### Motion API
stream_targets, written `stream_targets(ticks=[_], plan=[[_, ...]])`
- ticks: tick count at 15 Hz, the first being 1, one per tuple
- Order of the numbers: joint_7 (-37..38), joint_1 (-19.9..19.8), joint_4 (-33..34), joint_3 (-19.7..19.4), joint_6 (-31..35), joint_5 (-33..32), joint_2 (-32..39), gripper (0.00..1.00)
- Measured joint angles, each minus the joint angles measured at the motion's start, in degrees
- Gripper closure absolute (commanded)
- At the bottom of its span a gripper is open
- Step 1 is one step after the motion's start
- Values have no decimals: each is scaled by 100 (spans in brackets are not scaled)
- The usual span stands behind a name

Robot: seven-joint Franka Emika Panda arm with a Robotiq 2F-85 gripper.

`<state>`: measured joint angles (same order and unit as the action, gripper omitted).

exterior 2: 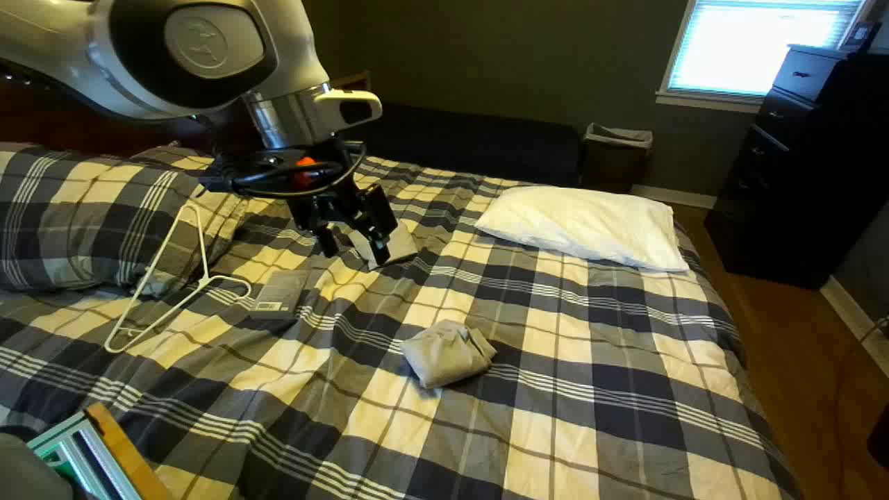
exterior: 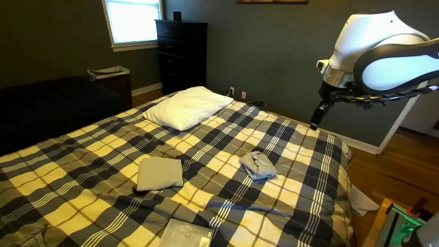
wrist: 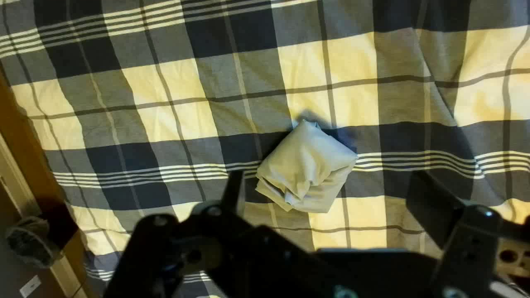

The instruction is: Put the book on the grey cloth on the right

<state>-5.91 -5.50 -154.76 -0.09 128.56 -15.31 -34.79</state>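
Observation:
A flat grey book (exterior: pixel 185 233) with a barcode label lies on the plaid bed, cut off by the lower edge of an exterior view. It also shows in an exterior view (exterior 2: pixel 281 295). A crumpled grey cloth (exterior: pixel 258 165) lies apart from it; it also shows in an exterior view (exterior 2: pixel 448 354) and in the wrist view (wrist: pixel 306 169). A flatter folded grey cloth (exterior: pixel 160 174) lies elsewhere on the bed, partly hidden behind the gripper in an exterior view (exterior 2: pixel 397 244). My gripper (wrist: pixel 326 182) is open and empty, raised above the bed; the crumpled cloth shows beyond its fingers.
A white pillow (exterior: pixel 188 107) lies on the bed (exterior 2: pixel 569 417). A white hanger (exterior 2: pixel 203 281) lies beside the book, near a plaid pillow (exterior 2: pixel 90 222). A dark dresser (exterior: pixel 183 56) and a bin (exterior 2: pixel 617 156) stand beyond the bed.

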Motion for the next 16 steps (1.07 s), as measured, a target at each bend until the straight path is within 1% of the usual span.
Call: stream_targets(ticks=[12, 14, 16], plan=[[0, 9, 5, -2, 1, 2, 5, 0], [-98, 113, 26, -49, 212, 95, 113, 0], [-486, 432, 74, -170, 604, 452, 455, 0]])
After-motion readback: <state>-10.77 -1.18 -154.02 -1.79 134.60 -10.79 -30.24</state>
